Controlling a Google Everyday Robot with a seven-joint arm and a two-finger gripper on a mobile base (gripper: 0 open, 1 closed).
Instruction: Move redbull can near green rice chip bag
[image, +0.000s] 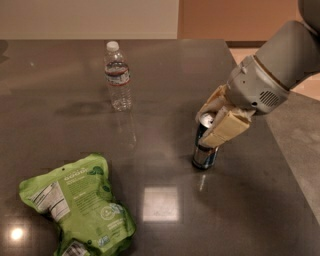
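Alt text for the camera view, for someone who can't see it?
The gripper is at the top of the upright redbull can on a dark table. The green rice chip bag lies apart at front left; a water bottle stands behind.

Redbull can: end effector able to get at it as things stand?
Likely yes. The end effector sits at the top of the upright redbull can, nothing between them. The water bottle and green rice chip bag are well away from it.
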